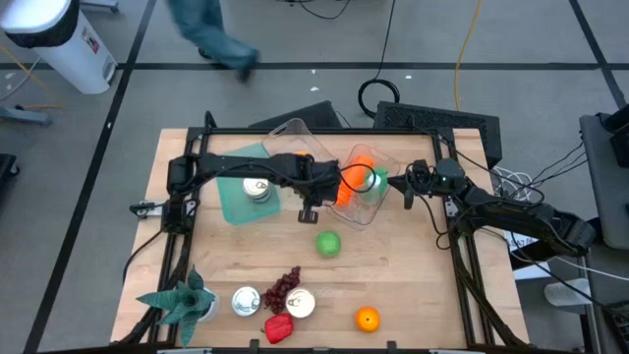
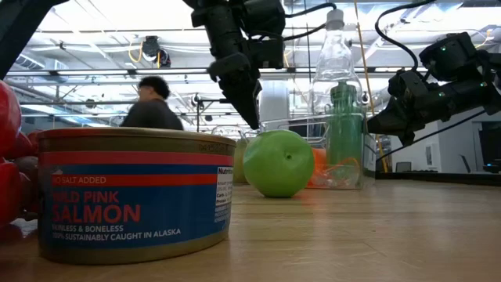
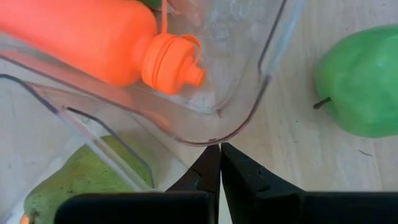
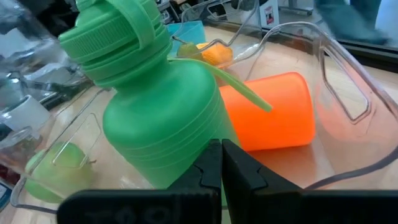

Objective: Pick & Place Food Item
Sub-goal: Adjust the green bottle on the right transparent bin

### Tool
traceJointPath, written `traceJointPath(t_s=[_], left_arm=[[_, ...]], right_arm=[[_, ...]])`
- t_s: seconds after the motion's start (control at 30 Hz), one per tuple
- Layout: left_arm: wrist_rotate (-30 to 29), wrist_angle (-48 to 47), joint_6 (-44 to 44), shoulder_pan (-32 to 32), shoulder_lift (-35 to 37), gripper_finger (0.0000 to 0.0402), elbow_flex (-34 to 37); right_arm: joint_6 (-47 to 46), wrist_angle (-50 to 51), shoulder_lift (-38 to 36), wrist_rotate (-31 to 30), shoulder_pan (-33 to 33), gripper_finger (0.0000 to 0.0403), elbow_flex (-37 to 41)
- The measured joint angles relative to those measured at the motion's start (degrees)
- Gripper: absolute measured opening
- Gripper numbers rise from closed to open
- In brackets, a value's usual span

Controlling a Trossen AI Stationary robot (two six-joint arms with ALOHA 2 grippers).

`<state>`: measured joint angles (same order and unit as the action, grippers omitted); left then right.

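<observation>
My left gripper hangs well above the wooden counter beside the clear plastic bin, fingers pinched together, nothing between them. My right gripper sits at the bin's other side, also fully closed and empty, nose pointed at the green bottle. Inside the bin: the green bottle upright, an orange bottle lying on its side, cap toward the bin's wall. A second clear bin lies to the left, next to a teal tray with a can on it. Green apple sits loose on the counter just in front of the bin, close to my left gripper, not touched. Near counter edge: orange, grapes, red pepper, two salmon cans, fake plant. Person in the room behind.
</observation>
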<state>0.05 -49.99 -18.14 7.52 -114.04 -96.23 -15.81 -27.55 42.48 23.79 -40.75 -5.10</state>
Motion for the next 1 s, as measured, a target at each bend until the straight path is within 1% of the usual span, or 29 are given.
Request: traceJointPath(t_s=[0.33, 0.43, 0.53, 0.7, 0.87, 1.0], left_arm=[[-0.04, 0.29, -1.02, 0.3, 0.0, 0.0024, 0.0], [-0.02, 0.37, -1.15, 0.3, 0.05, 0.0024, 0.02], [-0.02, 0.45, -1.19, 0.27, 0.71, 0.0024, 0.04], [-0.02, 0.25, -1.17, 0.12, 4.27, 0.0024, 0.04], [1.41, -3.16, 3.19, 0.97, 9.03, 0.0023, 0.0], [0.94, -8.93, 9.05, 2.04, 9.12, 0.0023, 1.29]], right_arm=[[-0.86, -0.02, 0.0, -0.11, -0.02, 0.0, -0.09], [-0.75, 0.02, 0.0, -1.08, -0.02, 0.0, -0.09], [-0.62, 0.47, 0.0, -1.39, -0.04, 0.0, -0.09], [-0.62, 1.11, 0.04, -1.31, -0.04, 0.0, -0.11], [-0.64, 1.27, 0.04, -1.31, -0.04, 0.0, -0.15], [-0.64, 1.31, 0.04, -1.29, -0.04, 0.0, -0.15]])
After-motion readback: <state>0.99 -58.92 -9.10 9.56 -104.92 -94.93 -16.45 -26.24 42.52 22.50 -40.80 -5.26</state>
